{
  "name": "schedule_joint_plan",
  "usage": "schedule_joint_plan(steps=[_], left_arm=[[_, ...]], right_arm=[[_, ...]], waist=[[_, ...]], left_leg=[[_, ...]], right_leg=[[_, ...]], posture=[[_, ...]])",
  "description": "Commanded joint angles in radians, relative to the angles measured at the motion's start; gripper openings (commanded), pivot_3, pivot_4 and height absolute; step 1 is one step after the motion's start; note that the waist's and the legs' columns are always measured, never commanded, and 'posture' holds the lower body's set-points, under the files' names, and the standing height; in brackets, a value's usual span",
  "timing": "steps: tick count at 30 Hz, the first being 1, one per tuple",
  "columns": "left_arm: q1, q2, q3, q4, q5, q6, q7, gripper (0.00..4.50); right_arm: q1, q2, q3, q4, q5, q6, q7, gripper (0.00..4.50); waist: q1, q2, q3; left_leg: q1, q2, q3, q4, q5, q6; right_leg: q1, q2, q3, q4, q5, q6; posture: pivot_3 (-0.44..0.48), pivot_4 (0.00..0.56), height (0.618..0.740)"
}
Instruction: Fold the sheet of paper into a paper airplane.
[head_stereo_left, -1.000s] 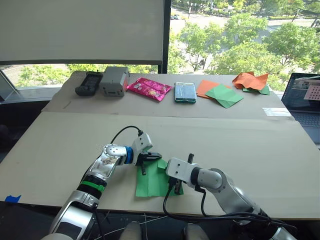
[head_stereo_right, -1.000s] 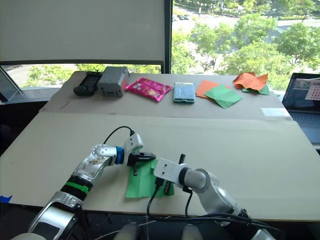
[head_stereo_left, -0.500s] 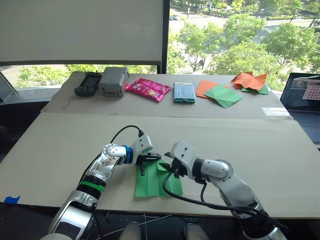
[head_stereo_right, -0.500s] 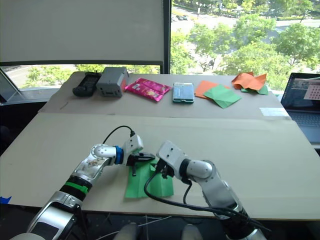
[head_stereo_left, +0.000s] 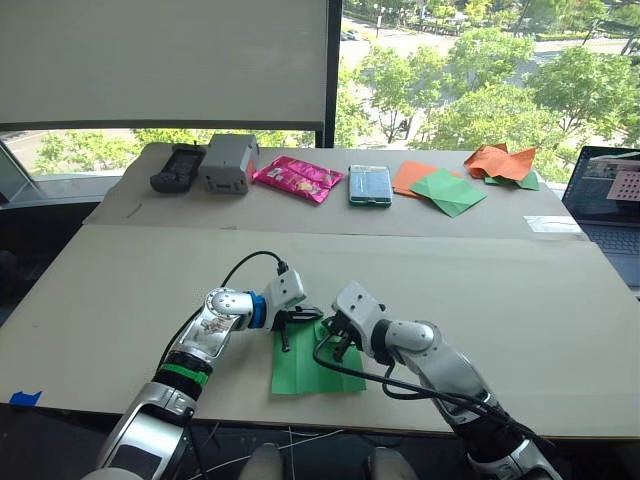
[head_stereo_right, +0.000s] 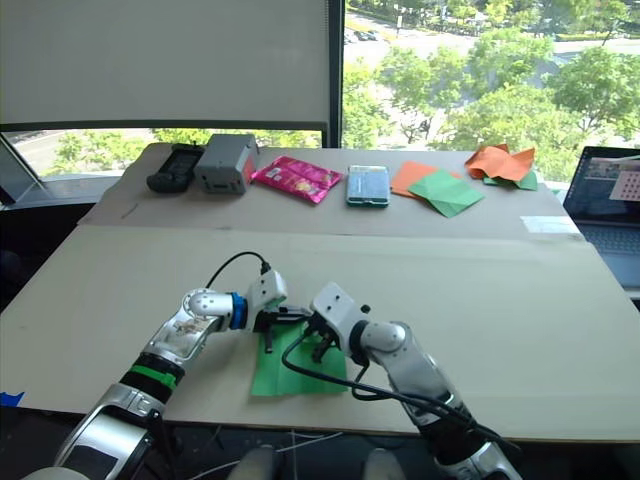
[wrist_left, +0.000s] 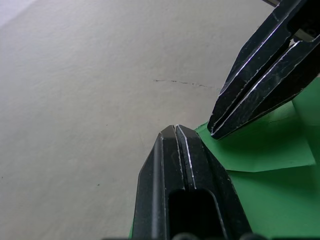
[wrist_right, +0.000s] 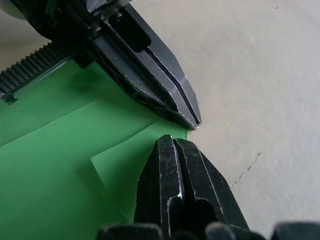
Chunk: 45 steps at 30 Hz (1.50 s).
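Note:
The sheet of paper (head_stereo_left: 300, 370) is bright green and lies flat on the cardboard table near its front edge, with a folded flap (wrist_right: 130, 160) at its far corner. My left gripper (head_stereo_left: 312, 315) is shut, its tips resting at that far corner. My right gripper (head_stereo_left: 333, 333) is also shut, and its tips sit on the flap right beside the left gripper's tips (wrist_right: 192, 120). In the left wrist view my own shut fingers (wrist_left: 175, 145) point at the paper's edge, with the right gripper's fingers (wrist_left: 250, 95) just beyond. Nothing is held between either pair of fingers.
Along the back table lie a black device (head_stereo_left: 178, 166), a grey box (head_stereo_left: 228, 161), a pink packet (head_stereo_left: 298, 177), a teal-edged case (head_stereo_left: 370, 185), orange and duller green square papers (head_stereo_left: 440, 188) and an orange-and-green paper heap (head_stereo_left: 503, 162). A laptop (head_stereo_left: 610, 195) stands far right.
My right gripper has swung from the paper's near right part up to its far corner, beside the left gripper's tips. The left arm has stayed where it was.

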Motion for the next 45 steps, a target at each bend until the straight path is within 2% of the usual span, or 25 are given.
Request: schedule_joint_plan(steps=[1, 10, 23, 33, 45], left_arm=[[0.028, 0.016, -0.027, 0.007, 0.037, 0.026, -0.004, 0.00], [0.032, 0.021, -0.027, -0.004, 0.041, 0.032, 0.001, 0.00], [0.033, 0.028, -0.030, -0.001, 0.048, 0.028, -0.001, 0.00], [0.032, 0.033, -0.031, 0.008, 0.050, 0.023, -0.007, 0.00], [0.031, 0.038, -0.033, 0.029, 0.052, 0.006, -0.010, 0.00]], right_arm=[[-0.018, 0.020, -0.012, 0.042, -0.012, 0.013, -0.039, 0.03], [0.026, -0.023, 0.048, 0.036, -0.001, 0.116, -0.009, 0.03], [0.113, -0.103, 0.084, -0.014, -0.016, 0.143, -0.024, 0.03], [0.198, -0.175, 0.077, -0.075, -0.012, 0.172, -0.031, 0.03], [0.388, -0.285, -0.001, -0.225, 0.018, 0.222, -0.046, 0.03]], waist=[[0.000, 0.000, 0.000], [0.002, 0.004, -0.006], [0.002, 0.001, -0.013], [0.005, -0.002, -0.016], [0.026, -0.006, -0.018]], left_leg=[[0.000, 0.000, 0.000, 0.000, 0.000, 0.000], [0.001, 0.000, 0.000, 0.000, 0.000, 0.000], [0.001, 0.000, 0.000, 0.000, -0.002, -0.003], [0.003, 0.000, 0.000, 0.000, -0.003, -0.004], [0.006, -0.002, 0.000, 0.001, -0.005, -0.008]], right_leg=[[0.000, 0.000, 0.000, 0.000, 0.000, 0.000], [0.001, 0.000, 0.000, 0.000, 0.000, 0.000], [0.002, 0.000, 0.000, -0.001, -0.002, 0.000], [0.005, -0.001, -0.001, -0.001, -0.004, 0.001], [0.013, -0.005, -0.002, -0.007, -0.009, 0.003]], posture=[[0.000, 0.150, 0.720], [0.000, 0.150, 0.720], [0.000, 0.150, 0.720], [0.000, 0.150, 0.720], [0.000, 0.150, 0.720]])
